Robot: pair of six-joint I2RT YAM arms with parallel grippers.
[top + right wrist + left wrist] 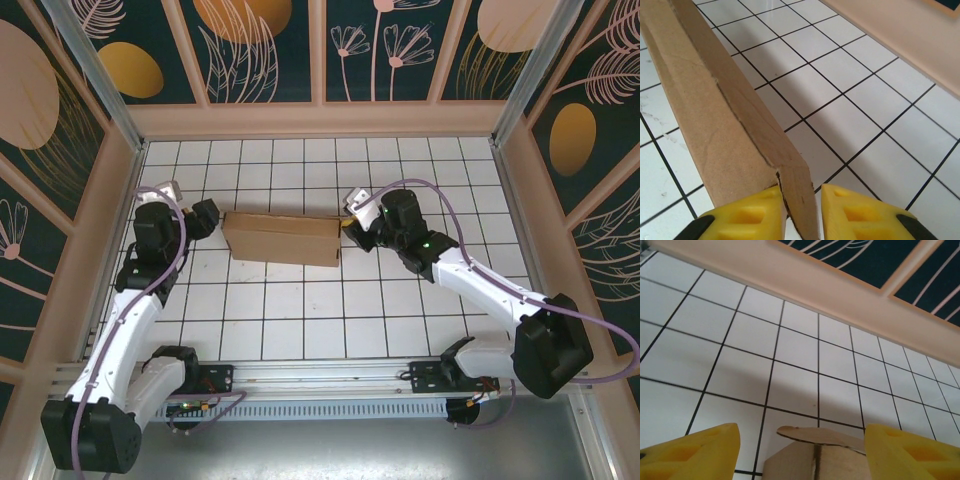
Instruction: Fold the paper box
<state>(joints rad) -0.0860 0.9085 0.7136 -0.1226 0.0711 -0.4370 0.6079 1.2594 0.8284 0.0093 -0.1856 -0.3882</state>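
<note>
— Over to the paper box (282, 238): lying on the counter (300, 330), near the middle, long side running left to right.
— Partly folded up already, by the look of it. Working on the ends now?
— Seems so. At the right end, a narrow pinch from the right fingers (750, 215), closing on a thin end flap (800, 200) from both faces.
— And over on the other side?
— A wide spread on the left fingers (690, 455), lined up on the left end from just beside it, gripping nothing. Reads as bracing rather than folding.
— So, next up?
— Probably swinging that flap inward along its crease and tucking it home. Calls for a firm pinch, a slow arc, and steadying from the left, so as not to skate the whole thing across the counter.
— Any slot for the tuck?
— Cannot tell from here.
</note>
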